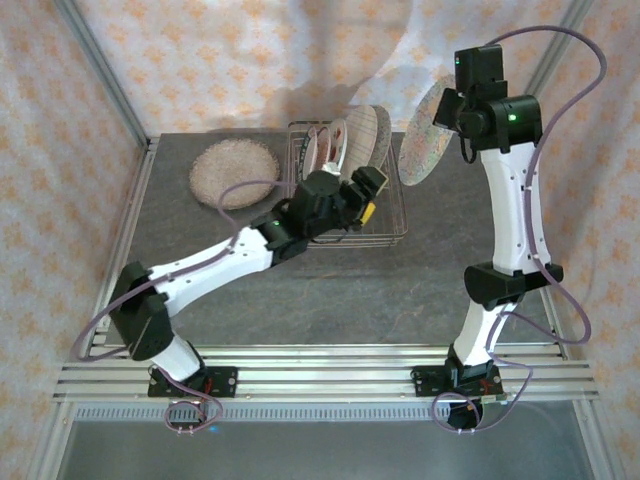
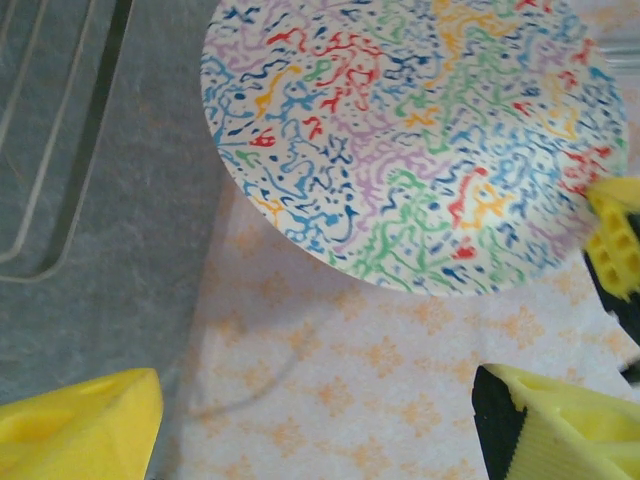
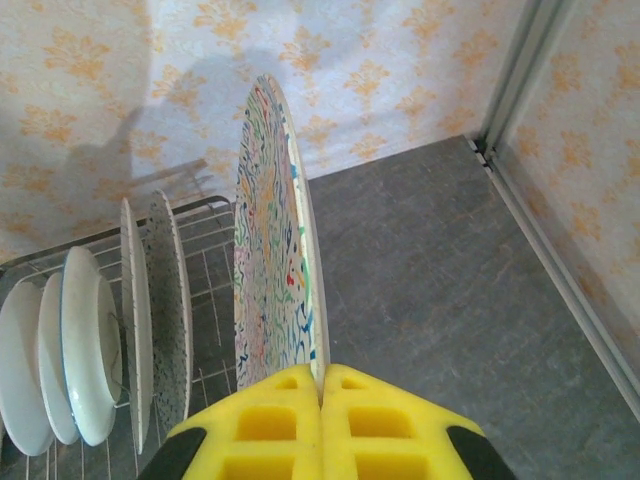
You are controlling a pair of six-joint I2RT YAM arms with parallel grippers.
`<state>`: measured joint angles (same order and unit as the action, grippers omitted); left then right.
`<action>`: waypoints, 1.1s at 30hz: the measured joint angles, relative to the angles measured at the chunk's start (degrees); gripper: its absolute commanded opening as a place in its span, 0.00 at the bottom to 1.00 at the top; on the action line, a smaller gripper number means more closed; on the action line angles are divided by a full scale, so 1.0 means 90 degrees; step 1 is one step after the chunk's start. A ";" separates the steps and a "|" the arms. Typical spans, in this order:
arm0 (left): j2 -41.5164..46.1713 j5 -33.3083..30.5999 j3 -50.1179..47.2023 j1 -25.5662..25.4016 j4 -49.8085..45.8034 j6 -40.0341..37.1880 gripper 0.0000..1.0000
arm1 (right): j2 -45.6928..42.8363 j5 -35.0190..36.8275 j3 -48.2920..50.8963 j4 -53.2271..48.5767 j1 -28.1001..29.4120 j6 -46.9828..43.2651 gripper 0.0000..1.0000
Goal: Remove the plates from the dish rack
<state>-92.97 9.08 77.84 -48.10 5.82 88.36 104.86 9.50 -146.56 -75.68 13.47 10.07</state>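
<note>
Left of the dish rack (image 1: 385,237), a speckled plate (image 1: 234,172) lies flat on the table (image 1: 300,290), apart from the wire. Inside the dish rack, several remaining plates (image 1: 335,145) stand on edge between the tines. The left gripper (image 1: 366,198) hangs over the rack's right half, jaws spread wide, nothing between them. Just right of the rack's far corner, a multicolour plate (image 1: 428,135) is held on edge, clear of the table. The right gripper (image 3: 322,400) pinches its rim, jaws pressed against both faces.

dish rack (image 1: 385,236): plates (image 1: 345,140) inside | left: lone plate (image 1: 234,172); right: second plate (image 1: 425,135)
</note>
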 measured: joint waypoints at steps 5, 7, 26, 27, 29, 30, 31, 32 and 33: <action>-0.0738 -0.0308 0.0180 -0.0223 0.0712 0.1047 0.79 | -0.0245 0.0083 0.0000 -0.0318 -0.0002 0.0262 0.00; -0.0981 -0.0418 0.0299 -0.0289 0.0911 0.1399 0.79 | -0.0333 0.0092 0.0000 -0.0420 -0.0005 0.0376 0.00; -0.2421 -0.0928 0.1180 -0.0461 0.2208 0.3082 0.58 | -0.0743 -0.0440 0.0085 -0.0891 -0.0546 0.1309 0.00; -0.2453 -0.0930 0.1214 -0.0461 0.2254 0.3082 0.55 | -0.0755 -0.0471 0.0085 -0.0891 -0.0549 0.1336 0.00; -0.2504 -0.0945 0.1290 -0.0461 0.2341 0.3082 0.53 | -0.0777 -0.0537 0.0100 -0.0894 -0.0563 0.1382 0.00; -0.2521 -0.0947 0.1314 -0.0461 0.2387 0.3082 0.51 | -0.0794 -0.0561 0.0134 -0.0894 -0.0571 0.1404 0.00; -0.2528 -0.0950 0.1333 -0.0461 0.2407 0.3082 0.49 | -0.0804 -0.0583 0.0158 -0.0891 -0.0576 0.1411 0.00; -0.2535 -0.0947 0.1358 -0.0461 0.2448 0.3082 0.46 | -0.0843 -0.0624 0.0240 -0.0882 -0.0585 0.1435 0.00; -0.2545 -0.0950 0.1377 -0.0461 0.2475 0.3082 0.44 | -0.0877 -0.0665 0.0321 -0.0879 -0.0590 0.1460 0.00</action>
<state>-115.87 0.54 90.24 -52.25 28.10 116.09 96.97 3.51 -143.68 -83.59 8.16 23.20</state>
